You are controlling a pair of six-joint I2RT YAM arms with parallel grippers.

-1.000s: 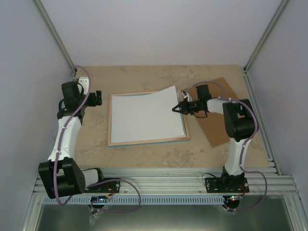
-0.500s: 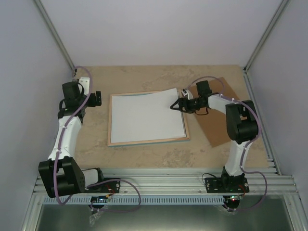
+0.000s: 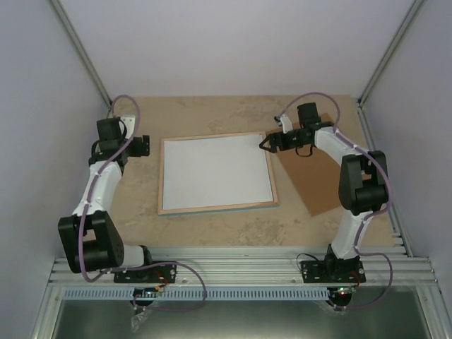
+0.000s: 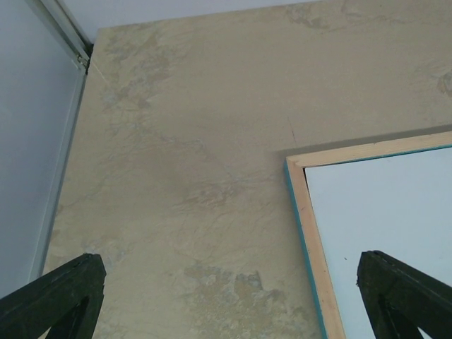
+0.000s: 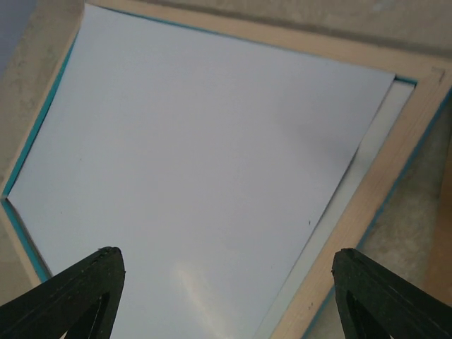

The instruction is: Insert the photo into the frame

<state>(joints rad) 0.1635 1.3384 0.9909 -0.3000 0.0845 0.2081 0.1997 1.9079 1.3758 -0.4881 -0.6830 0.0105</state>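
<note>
The left arm stands close to the left wall (image 3: 32, 106) of the enclosure. Only a strip of bare table (image 3: 212, 113) lies between that wall and the frame's left edge. The left end effector (image 3: 145, 145) hangs over this strip, just beside the frame's far left corner. Its fingers are spread wide with nothing between them. In the left wrist view, open table fills the space between the two fingers, and the frame's corner sits off to the right.

The frame (image 3: 161, 176) lies flat in the middle of the table with its pale wooden back up. A thin turquoise line shows along its outer edge. The photo (image 3: 215, 173) lies inside it, white side up and slightly askew. In the right wrist view its right edge runs at an angle to the frame's right rail, leaving a narrow pale wedge uncovered. Its left edge sits close to the turquoise lip. Bare table runs along the frame's far and near edges.

The right end effector (image 3: 264, 145) hangs over the frame's far right corner, its fingers wide apart and holding nothing. To its right, a brown backing panel (image 3: 321, 191) lies flat and turned at an angle, under the right arm. Its far left part lies just beside the frame's corner, though whether they touch cannot be told. Its right side reaches near the table's right edge.
</note>
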